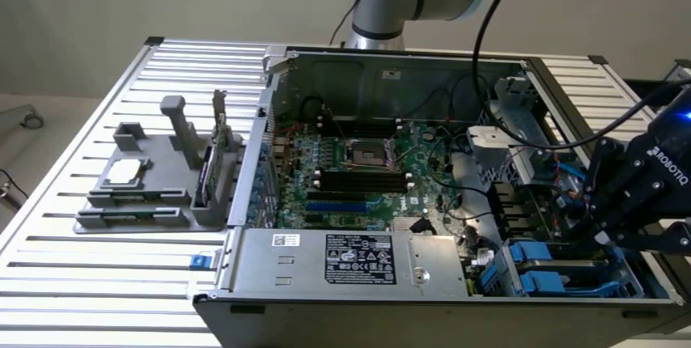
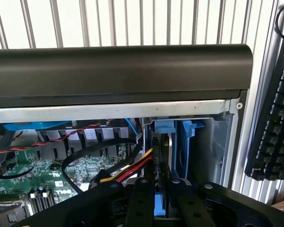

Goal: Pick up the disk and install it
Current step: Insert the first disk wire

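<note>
The disk (image 2: 164, 128) stands on edge in the drive bay at the corner of the open computer case, and its blue carrier frame shows between the bay walls. My gripper (image 2: 161, 191) reaches down over it. The two black fingers (image 2: 142, 198) sit close on either side of the blue edge, shut on it. In the exterior view the gripper (image 1: 604, 231) hangs at the exterior view's right, over the blue drive bays (image 1: 540, 271), and its body hides the disk there.
Red, yellow and black cables (image 2: 132, 168) run right beside the bay. The motherboard (image 1: 345, 174) and a large silver box (image 1: 345, 259) fill the case. A grey fixture (image 1: 151, 186) with a small chip (image 1: 122, 171) lies at the exterior view's left. A keyboard (image 2: 274, 123) lies outside the case.
</note>
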{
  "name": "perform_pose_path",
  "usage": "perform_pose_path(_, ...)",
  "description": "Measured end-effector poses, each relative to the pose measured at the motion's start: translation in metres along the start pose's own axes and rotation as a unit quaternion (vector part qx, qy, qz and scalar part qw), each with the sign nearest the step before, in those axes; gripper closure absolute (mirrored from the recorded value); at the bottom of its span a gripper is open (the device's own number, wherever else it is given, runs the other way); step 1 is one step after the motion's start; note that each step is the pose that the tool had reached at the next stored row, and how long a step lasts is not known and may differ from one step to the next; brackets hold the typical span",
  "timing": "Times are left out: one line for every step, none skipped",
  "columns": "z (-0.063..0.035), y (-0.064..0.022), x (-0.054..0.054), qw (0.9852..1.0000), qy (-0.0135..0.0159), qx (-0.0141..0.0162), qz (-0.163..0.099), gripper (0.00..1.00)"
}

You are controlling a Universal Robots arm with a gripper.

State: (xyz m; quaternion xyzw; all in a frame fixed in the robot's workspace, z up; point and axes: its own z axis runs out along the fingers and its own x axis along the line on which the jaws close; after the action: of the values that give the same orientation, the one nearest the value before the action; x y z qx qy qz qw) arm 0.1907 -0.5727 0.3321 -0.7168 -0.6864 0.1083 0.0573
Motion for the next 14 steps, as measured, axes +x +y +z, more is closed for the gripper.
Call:
perform_pose_path(0.0001, 0.0003, -0.0002, 1.0000, -0.0001, 0.0007, 0.000, 0.84)
perform_pose_path(0.0003, 0.0008, -0.0004, 1.0000, -0.0001, 0.0014, 0.000, 0.84)
perform_pose_path(0.0006, 0.0012, -0.0007, 1.0000, -0.0001, 0.0020, 0.000, 0.84)
perform_pose_path(0.0011, 0.0015, -0.0009, 1.0000, 0.0000, 0.0024, 0.000, 0.84)
perform_pose_path(0.0019, 0.0019, -0.0013, 1.0000, 0.0002, 0.0027, 0.000, 0.84)
perform_pose_path(0.0026, 0.0022, -0.0016, 1.0000, 0.0002, 0.0029, 0.000, 0.84)
perform_pose_path(0.0030, 0.0025, -0.0020, 1.0000, 0.0001, 0.0032, 0.000, 0.84)
perform_pose_path(0.0033, 0.0028, -0.0023, 1.0000, -0.0001, 0.0036, 0.000, 0.84)
perform_pose_path(0.0034, 0.0032, -0.0024, 1.0000, -0.0002, 0.0041, 0.000, 0.84)
perform_pose_path(0.0035, 0.0036, -0.0025, 1.0000, -0.0003, 0.0047, 0.000, 0.84)
perform_pose_path(0.0036, 0.0040, -0.0026, 1.0000, -0.0004, 0.0052, 0.000, 0.84)
perform_pose_path(0.0036, 0.0045, -0.0026, 1.0000, -0.0003, 0.0058, 0.000, 0.84)
perform_pose_path(0.0035, 0.0049, -0.0027, 1.0000, -0.0004, 0.0064, 0.000, 0.84)
perform_pose_path(0.0035, 0.0051, -0.0027, 1.0000, -0.0004, 0.0069, 0.000, 0.84)
